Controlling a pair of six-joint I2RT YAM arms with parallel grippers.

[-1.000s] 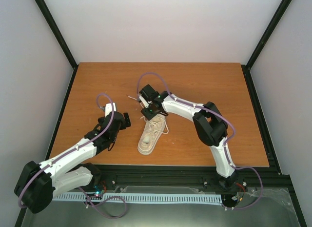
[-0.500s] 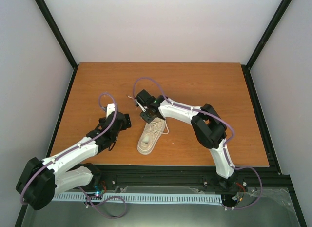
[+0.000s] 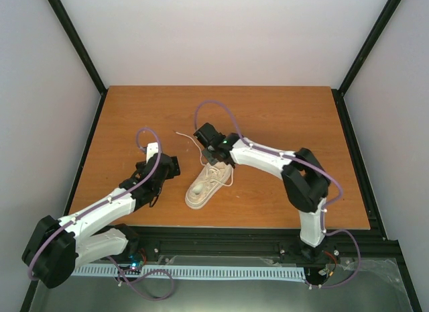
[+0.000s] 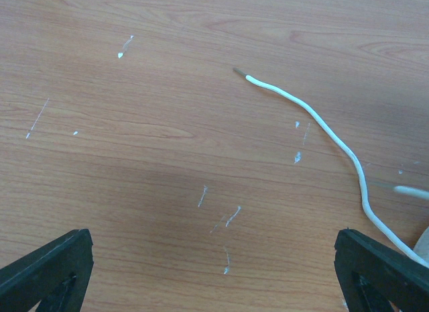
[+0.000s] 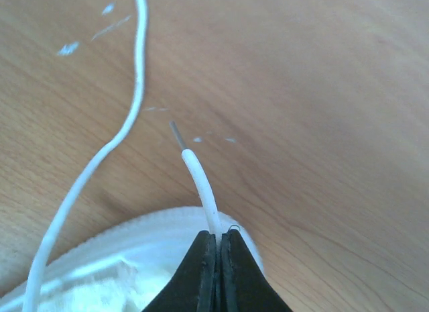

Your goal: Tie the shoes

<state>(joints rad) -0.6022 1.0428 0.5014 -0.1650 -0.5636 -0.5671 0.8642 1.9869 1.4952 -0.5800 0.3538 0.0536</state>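
Note:
The cream shoe (image 3: pixel 203 185) lies on the wooden table (image 3: pixel 281 117), toe toward the near edge. My right gripper (image 3: pixel 214 154) hovers over its far end, shut on a white lace (image 5: pixel 200 181) just behind the lace's grey tip; the shoe's pale fabric (image 5: pixel 127 255) shows under the jaws. A second lace (image 3: pixel 190 140) trails from the shoe toward the far left and also shows as a lace (image 4: pixel 320 126) curving across the left wrist view. My left gripper (image 3: pixel 169 167) stands open and empty just left of the shoe, its gripper (image 4: pixel 214 278) fingers spread wide over bare wood.
Black frame posts and white walls enclose the table. A black rail (image 3: pixel 234 241) runs along the near edge by the arm bases. Small pale scuffs (image 4: pixel 228 218) mark the wood under the left gripper.
My right gripper has closed on the lace end and shifted slightly right and up over the shoe. The other lace now lies stretched out to the far left. The left arm has barely moved.

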